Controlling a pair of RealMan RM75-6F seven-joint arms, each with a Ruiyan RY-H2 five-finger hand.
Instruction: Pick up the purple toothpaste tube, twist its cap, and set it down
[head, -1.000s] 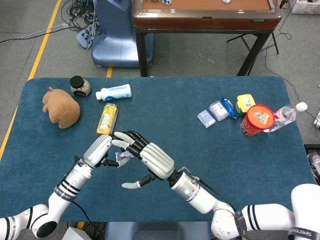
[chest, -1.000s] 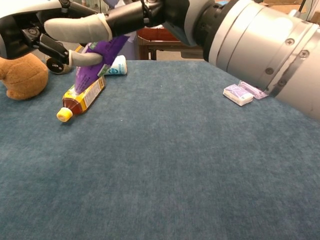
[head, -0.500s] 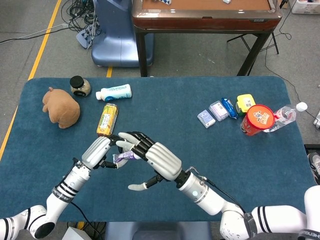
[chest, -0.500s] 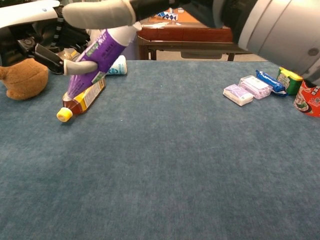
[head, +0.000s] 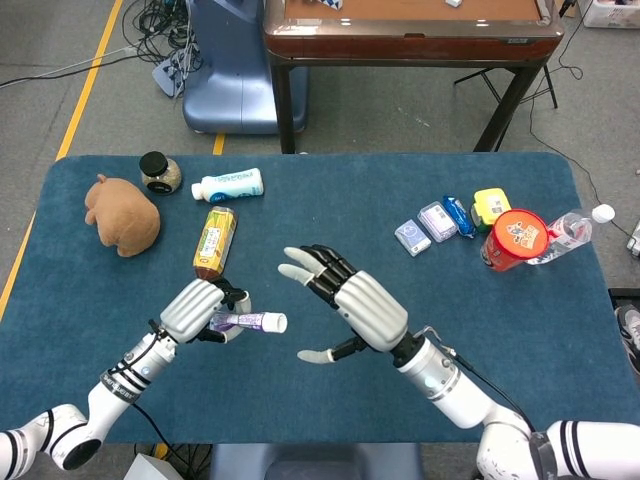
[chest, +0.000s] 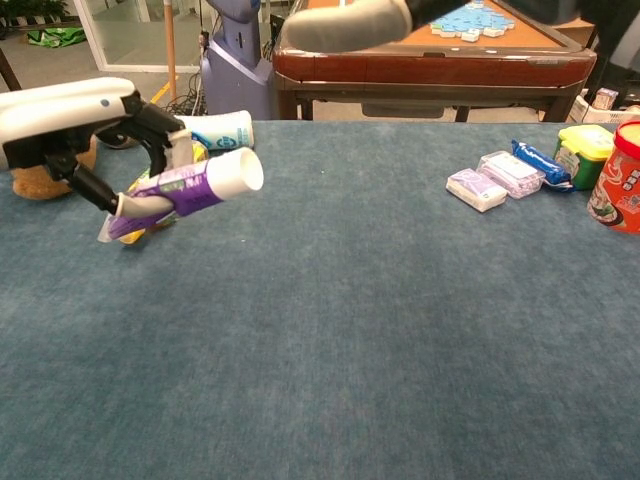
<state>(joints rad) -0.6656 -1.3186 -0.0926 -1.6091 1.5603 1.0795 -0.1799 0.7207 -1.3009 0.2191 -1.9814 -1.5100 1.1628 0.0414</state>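
Note:
My left hand (head: 197, 310) (chest: 85, 130) grips the purple toothpaste tube (head: 246, 322) (chest: 183, 188) well above the blue table. The tube lies roughly level, its white cap (head: 275, 323) (chest: 236, 172) pointing right toward my right hand. My right hand (head: 355, 306) is open, fingers spread, to the right of the cap and clear of it. In the chest view only one of its fingers (chest: 350, 21) shows at the top edge.
A yellow bottle (head: 213, 240) lies just beyond my left hand, a white bottle (head: 230, 184) and dark jar (head: 159, 172) farther back, a brown plush toy (head: 124, 215) at the left. Small packets (head: 438, 220), a red cup (head: 514, 238) and a clear bottle (head: 566, 232) sit at the right.
My right hand has let go of the cap end and drawn back to the right, opening. The tube has swung down from a tilt to nearly level in my left hand.

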